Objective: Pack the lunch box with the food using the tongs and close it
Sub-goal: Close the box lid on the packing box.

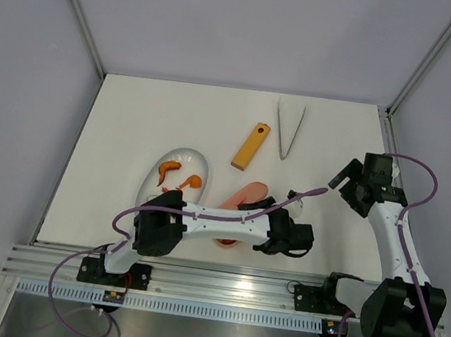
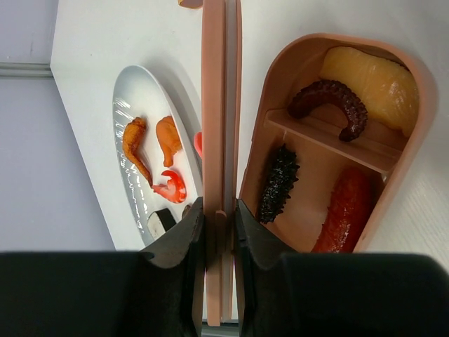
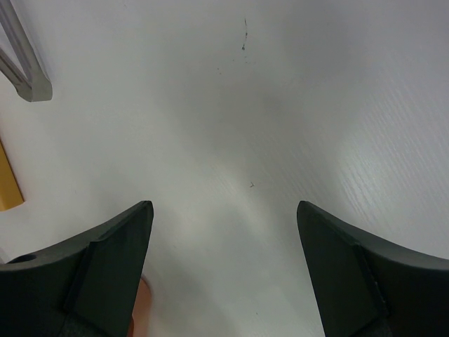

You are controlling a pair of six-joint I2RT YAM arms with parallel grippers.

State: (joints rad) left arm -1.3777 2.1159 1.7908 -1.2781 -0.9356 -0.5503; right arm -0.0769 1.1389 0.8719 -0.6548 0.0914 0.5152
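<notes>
Pink lid (image 2: 214,105) pinched edge-on in left hand (image 2: 219,210), beside lunch box (image 2: 258,140)

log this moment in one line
left gripper: shut on lid, edge-on | right gripper: open, empty | tongs: lying untouched | lunch box: open, part-filled

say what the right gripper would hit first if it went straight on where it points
Probably the bare table: the open right gripper frames only white surface. The tongs lie off to one side.
</notes>
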